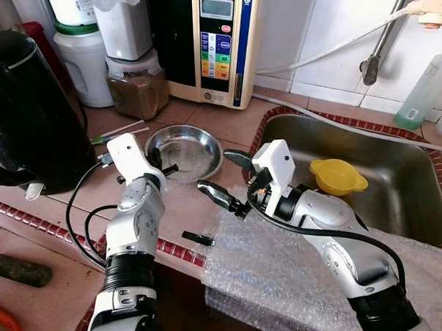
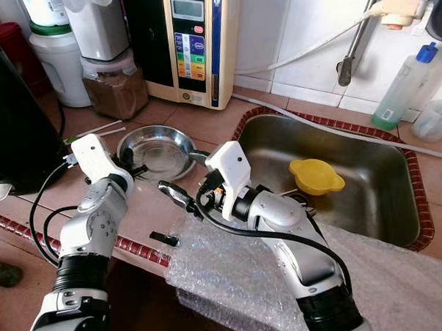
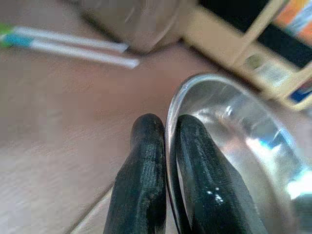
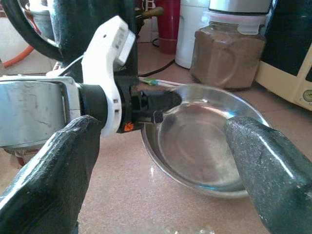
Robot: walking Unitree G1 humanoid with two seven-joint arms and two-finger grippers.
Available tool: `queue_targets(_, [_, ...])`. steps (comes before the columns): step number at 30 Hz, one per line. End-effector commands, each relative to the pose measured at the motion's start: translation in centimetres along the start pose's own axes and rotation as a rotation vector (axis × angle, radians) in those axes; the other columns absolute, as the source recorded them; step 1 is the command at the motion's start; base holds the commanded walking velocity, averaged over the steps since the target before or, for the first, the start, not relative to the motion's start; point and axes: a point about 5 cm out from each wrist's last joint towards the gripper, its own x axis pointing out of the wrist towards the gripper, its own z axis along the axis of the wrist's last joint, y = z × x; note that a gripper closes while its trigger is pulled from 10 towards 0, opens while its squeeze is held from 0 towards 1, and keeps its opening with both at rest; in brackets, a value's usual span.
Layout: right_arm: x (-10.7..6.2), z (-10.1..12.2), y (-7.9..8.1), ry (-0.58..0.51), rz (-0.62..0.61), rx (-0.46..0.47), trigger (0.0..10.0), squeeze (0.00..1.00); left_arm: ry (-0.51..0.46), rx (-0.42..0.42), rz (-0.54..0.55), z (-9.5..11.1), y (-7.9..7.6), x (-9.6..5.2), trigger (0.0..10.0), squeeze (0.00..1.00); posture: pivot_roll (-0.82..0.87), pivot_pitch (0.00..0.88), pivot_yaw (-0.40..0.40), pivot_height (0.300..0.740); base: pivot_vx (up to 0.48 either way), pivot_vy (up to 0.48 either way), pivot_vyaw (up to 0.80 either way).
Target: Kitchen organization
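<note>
Left wrist view: left gripper (image 3: 168, 161) pinching steel bowl (image 3: 234, 146) rim; head views: right gripper (image 1: 225, 176) spread wide, empty.

text: "LeveLuk" | on: water ionizer (image 1: 216, 45) top panel

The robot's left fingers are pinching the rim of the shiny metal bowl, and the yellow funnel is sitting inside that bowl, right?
Not quite. The yellow funnel sits in the sink, as the left eye view shows. The left gripper does pinch the metal bowl rim.

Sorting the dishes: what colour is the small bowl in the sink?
Yellow bowl, clearest in the left eye view.
</note>
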Motion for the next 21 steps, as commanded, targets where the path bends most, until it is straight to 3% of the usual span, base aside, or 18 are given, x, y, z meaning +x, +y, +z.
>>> queue_targets(1, [0.0,0.3,-0.5,0.004,-0.012,-0.003,10.0,0.0,-0.058,-0.008,-0.076,0.8,-1.3,-0.3,0.0,0.0,-0.07,0.054,-0.013,0.74,0.0,0.0,0.0])
queue_targets(7, [0.2,0.8,-1.4,-0.024,-0.078,-0.017,10.0,0.0,-0.129,-0.049,-0.16,1.5,-2.5,-0.7,0.0,0.0,-0.06,0.051,-0.014,0.74,0.0,0.0,0.0])
queue_targets(12, [-0.1,2.5,-4.3,-0.129,-0.302,-0.032,10.0,0.0,-0.232,-0.021,-0.227,2.5,-3.2,-1.2,0.0,0.0,-0.06,0.048,-0.012,0.74,0.0,0.0,0.0])
queue_targets(17, [-1.4,3.8,-7.3,-0.217,-0.509,0.027,10.0,0.0,-0.256,-0.052,-0.29,2.7,-4.4,-1.6,0.0,0.0,-0.06,0.044,-0.011,0.74,0.0,0.0,0.0])
queue_targets(21, [-1.7,3.5,-7.9,-0.221,-0.546,0.055,10.0,0.0,-0.273,-0.058,-0.335,2.7,-5.0,-1.9,0.0,0.0,-0.06,0.042,-0.009,0.74,0.0,0.0,0.0])
